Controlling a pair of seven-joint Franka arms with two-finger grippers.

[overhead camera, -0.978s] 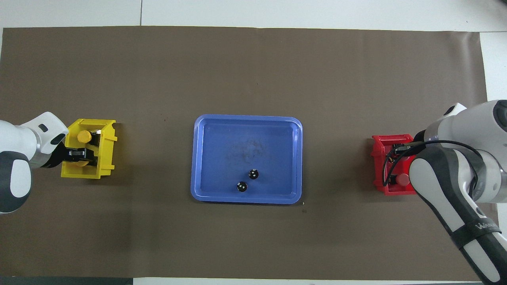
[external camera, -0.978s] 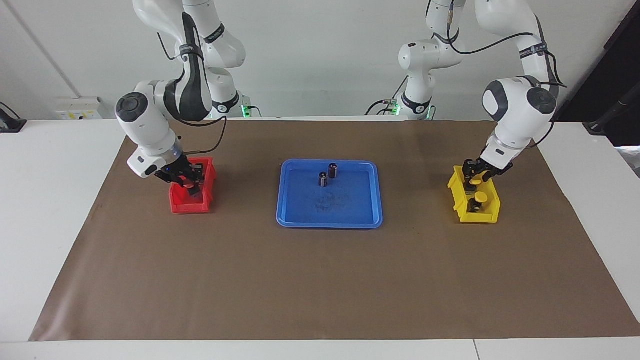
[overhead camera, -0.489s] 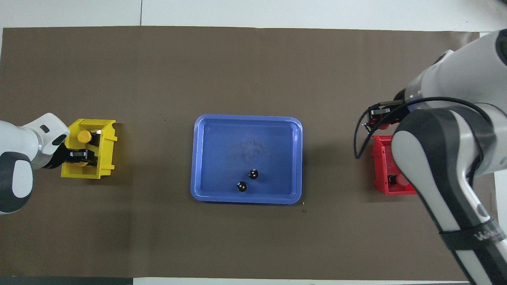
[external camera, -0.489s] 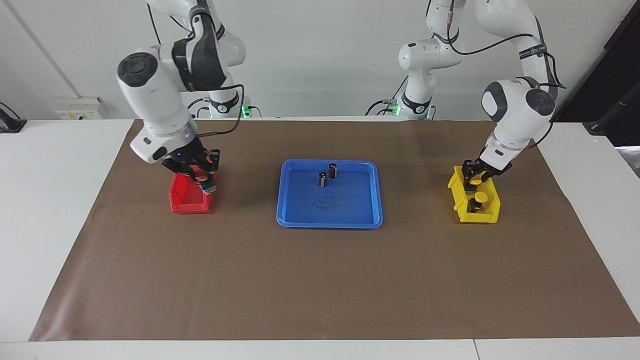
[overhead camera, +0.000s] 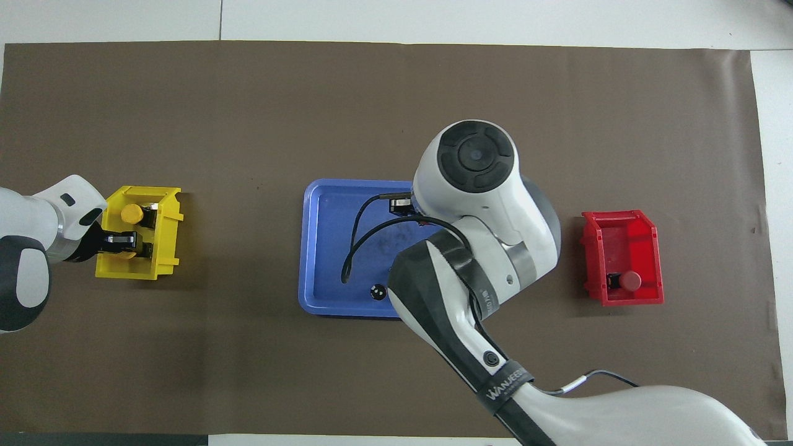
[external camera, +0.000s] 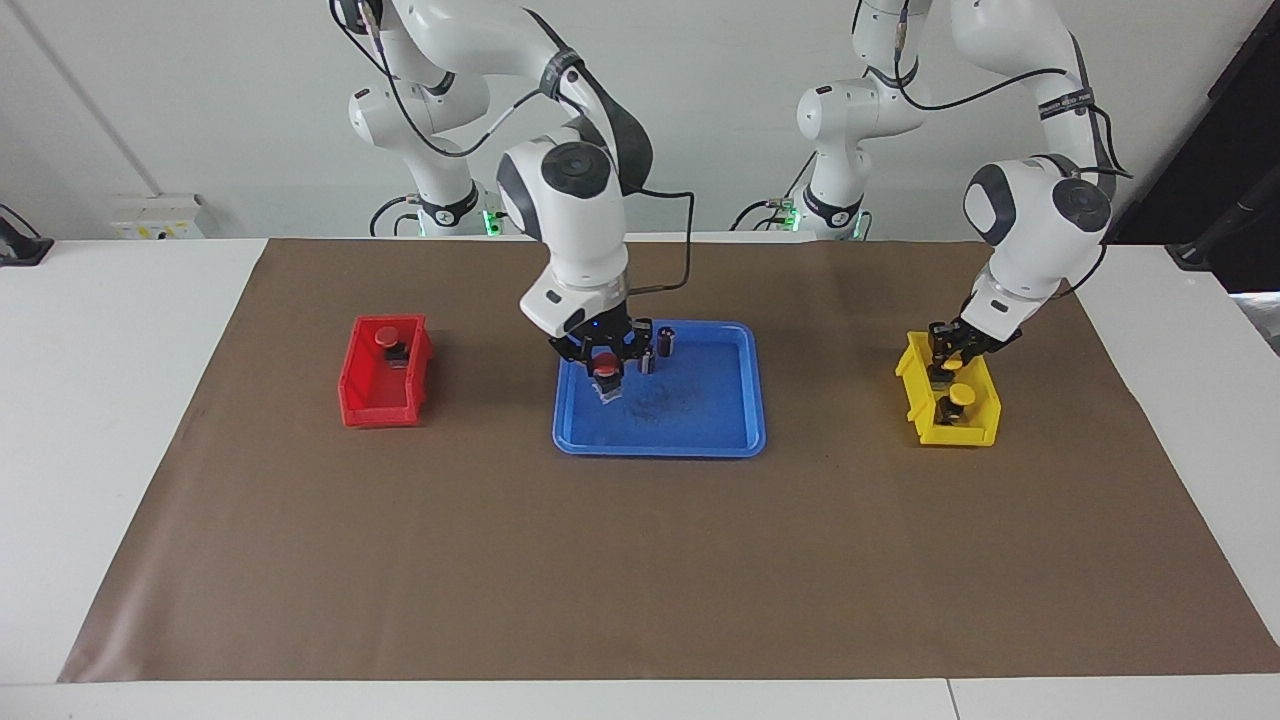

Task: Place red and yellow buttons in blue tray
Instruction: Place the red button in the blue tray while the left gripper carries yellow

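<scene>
My right gripper (external camera: 606, 378) is shut on a red button (external camera: 606, 371) and holds it low over the blue tray (external camera: 700, 430), at the tray's end toward the right arm; in the overhead view the arm hides it. A second red button (external camera: 388, 340) (overhead camera: 630, 280) sits in the red bin (external camera: 372, 405) (overhead camera: 644, 232). My left gripper (external camera: 945, 360) (overhead camera: 124, 243) is down in the yellow bin (external camera: 925, 425) (overhead camera: 167, 248) at a yellow button (external camera: 950, 366) that it partly hides. A second yellow button (external camera: 958, 397) (overhead camera: 130, 214) stands beside it in the bin.
Two small dark cylinders (external camera: 666, 341) (external camera: 647, 360) stand in the blue tray (overhead camera: 322, 248) near its edge closest to the robots; one shows in the overhead view (overhead camera: 376, 292). A brown mat (external camera: 640, 560) covers the table.
My right gripper lifted a red button out of the red bin and carried it over to the blue tray. My left gripper stayed in the yellow bin.
</scene>
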